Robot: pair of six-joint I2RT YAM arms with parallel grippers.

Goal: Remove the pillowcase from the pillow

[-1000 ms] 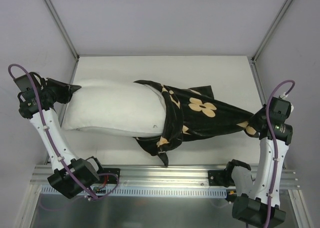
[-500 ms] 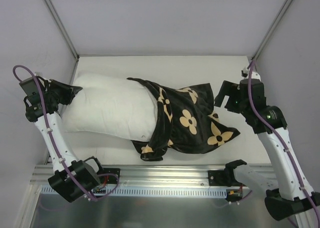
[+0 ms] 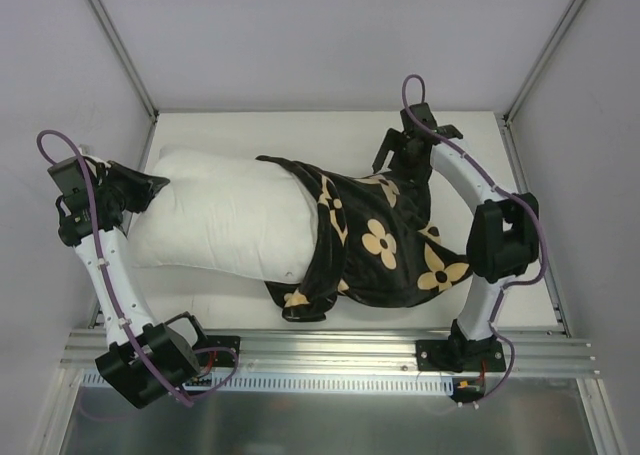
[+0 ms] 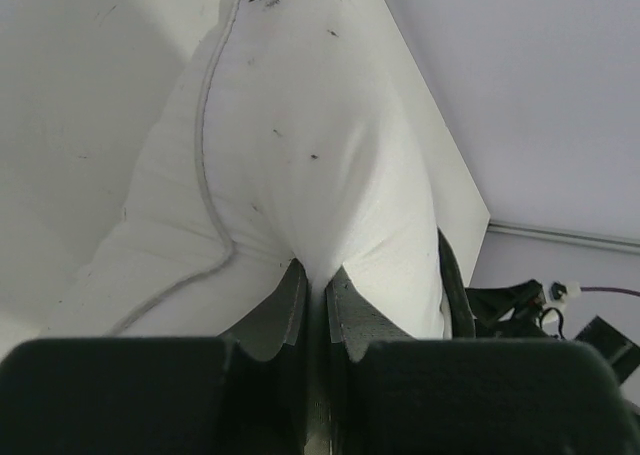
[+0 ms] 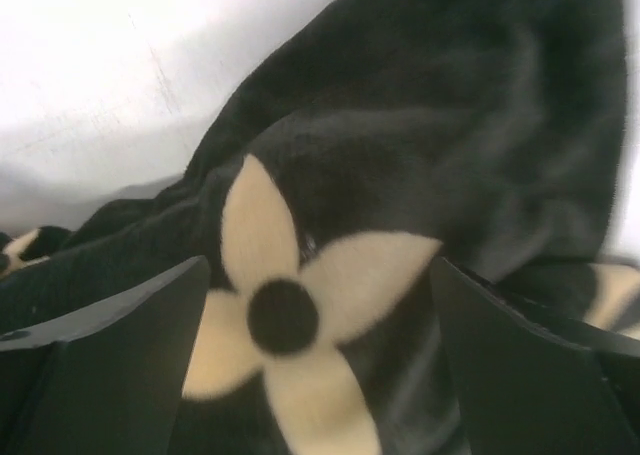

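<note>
The white pillow (image 3: 220,220) lies across the left half of the table. Its right end is still inside the black pillowcase (image 3: 385,240) with tan flowers, which lies slack and bunched. My left gripper (image 3: 150,187) is shut on the pillow's left corner. In the left wrist view the two fingers (image 4: 345,315) pinch a fold of the pillow (image 4: 300,125), with the left gripper (image 4: 315,275) at that fold. My right gripper (image 3: 400,167) hovers open over the pillowcase's far edge. In the right wrist view the right gripper (image 5: 318,275) has its jaws wide apart above a flower on the pillowcase (image 5: 450,125), holding nothing.
The white table (image 3: 300,135) is boxed in by grey walls, with slanted frame posts (image 3: 120,45) at the back corners. A metal rail (image 3: 330,350) carrying both arm bases runs along the near edge.
My right gripper has let go of the pillowcase, opened, and swung from the right edge to the far side above the cloth. The stretched pillowcase has slackened back. The left gripper keeps its grip.
</note>
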